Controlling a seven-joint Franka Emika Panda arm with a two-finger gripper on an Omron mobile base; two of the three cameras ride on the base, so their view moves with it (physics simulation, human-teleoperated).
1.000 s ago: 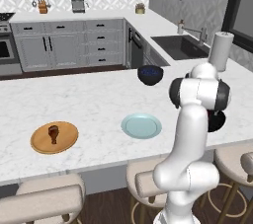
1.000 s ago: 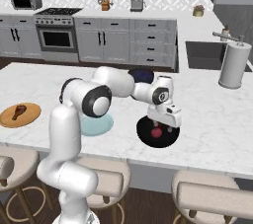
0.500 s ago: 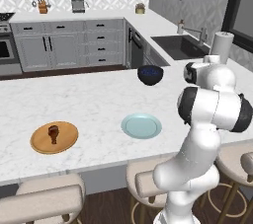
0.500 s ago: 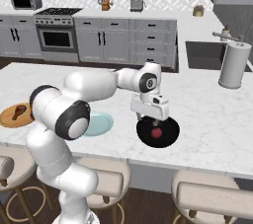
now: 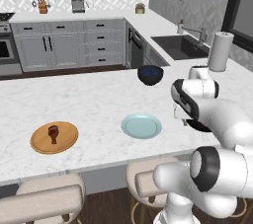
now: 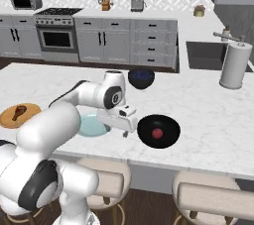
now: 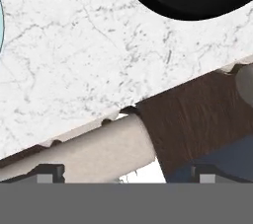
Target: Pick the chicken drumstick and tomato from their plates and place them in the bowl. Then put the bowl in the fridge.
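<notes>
Drumstick handling looks like the next concern: the chicken drumstick (image 6: 19,111) lies on the tan plate (image 6: 12,120), well to the far side of the pale blue-green plate (image 6: 92,125) from the bowl (image 6: 158,131). It is probably light and stiff, with a greasy, rounded meaty end that could slip; I judge the safest hold is across the thick part, where the fingers have the most to bite on, rather than the thin bone. The tomato (image 6: 157,133) already sits inside the bowl, a glossy ball that may roll when the bowl is lifted. The bowl rests on the counter (image 6: 213,115) close to its near edge, just beside the blue-green plate. The hand (image 6: 126,131) hangs low over the counter between that plate and the bowl, pointing down, the forearm reaching across from the plate's side. Its fingers stand apart in the hand view, with nothing between them, so it is open and empty. A second dark bowl (image 5: 150,75) stands further back, well apart from the bowl.
</notes>
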